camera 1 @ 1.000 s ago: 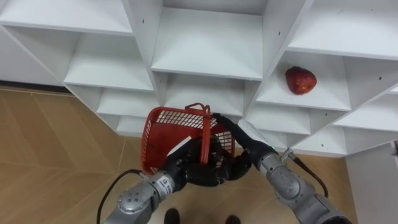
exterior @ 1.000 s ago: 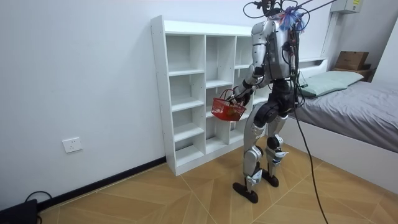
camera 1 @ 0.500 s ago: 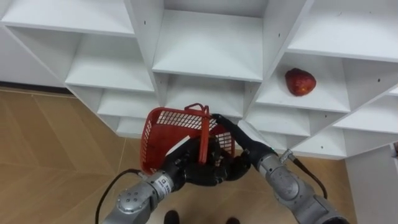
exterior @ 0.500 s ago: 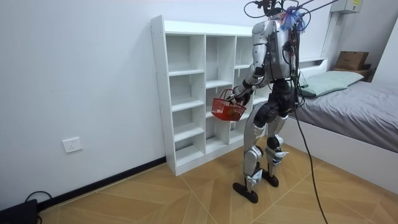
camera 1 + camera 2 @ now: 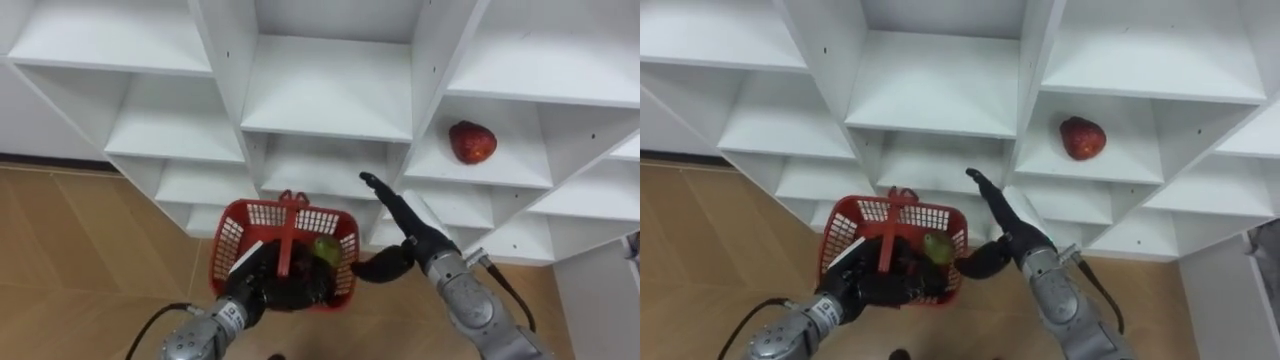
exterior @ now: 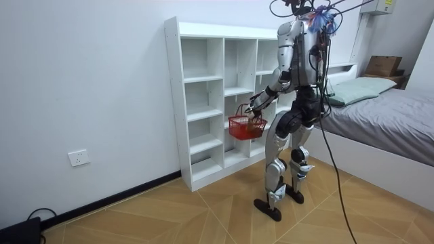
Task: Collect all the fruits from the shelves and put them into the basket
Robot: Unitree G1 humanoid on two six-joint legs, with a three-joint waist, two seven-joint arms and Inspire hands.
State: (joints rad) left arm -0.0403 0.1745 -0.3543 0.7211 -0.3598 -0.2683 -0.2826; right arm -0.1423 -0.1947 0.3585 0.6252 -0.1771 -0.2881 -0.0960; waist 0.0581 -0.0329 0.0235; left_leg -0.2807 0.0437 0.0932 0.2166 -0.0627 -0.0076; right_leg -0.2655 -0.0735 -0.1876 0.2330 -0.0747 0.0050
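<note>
A: Left arm?
B: Enters lower left, forearm reaching forward. Left hand [image 5: 262, 287] has its fingers curled round the basket handle [image 5: 287, 230].
A: Right?
B: Enters lower right, wrist angled up. Right hand [image 5: 412, 238] holds nothing, fingers straight and pointing forward, thumb spread low toward the left hand. In the room view the robot stands upright, both forearms out front.

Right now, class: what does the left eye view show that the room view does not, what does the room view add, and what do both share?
Left eye view: a red fruit in the white shelf unit, a green fruit in the red basket, the left hand curled round its handle, the right hand open. Room view: the robot standing upright, a bed, a wall socket. Both: the red basket and the white shelf unit.
</note>
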